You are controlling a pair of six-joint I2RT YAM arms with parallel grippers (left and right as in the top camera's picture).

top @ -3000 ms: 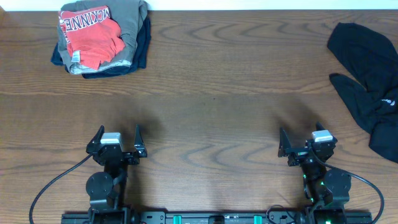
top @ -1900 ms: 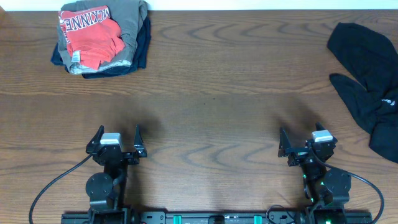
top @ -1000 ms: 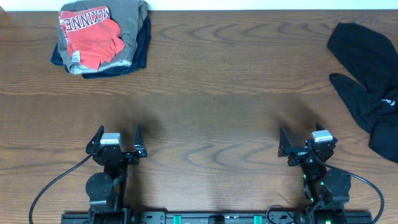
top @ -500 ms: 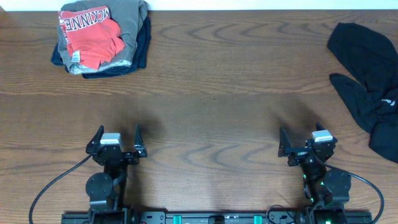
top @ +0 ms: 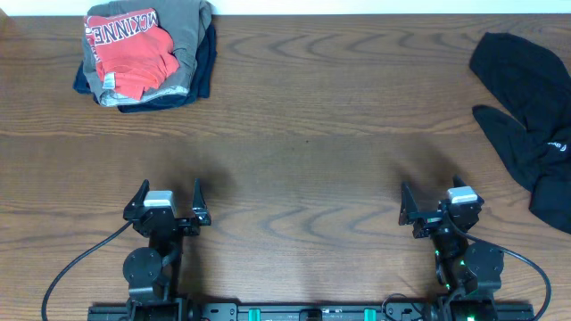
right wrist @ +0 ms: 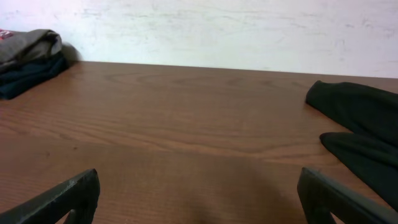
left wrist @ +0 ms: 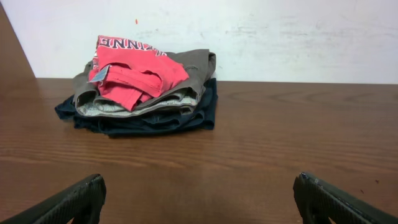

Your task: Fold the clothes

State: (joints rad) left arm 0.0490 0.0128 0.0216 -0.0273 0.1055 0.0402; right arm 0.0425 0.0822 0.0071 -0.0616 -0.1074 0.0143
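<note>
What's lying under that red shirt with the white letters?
A folded grey garment lies directly under the red shirt, and a navy one sits at the bottom, on the table. Whether anything else is tucked between those layers is covered and cannot be seen.

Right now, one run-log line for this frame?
stage: pre-grasp | black top: crumpled, far right | left jaws: open, empty | right jaws: open, empty | folded stack: far left
</note>
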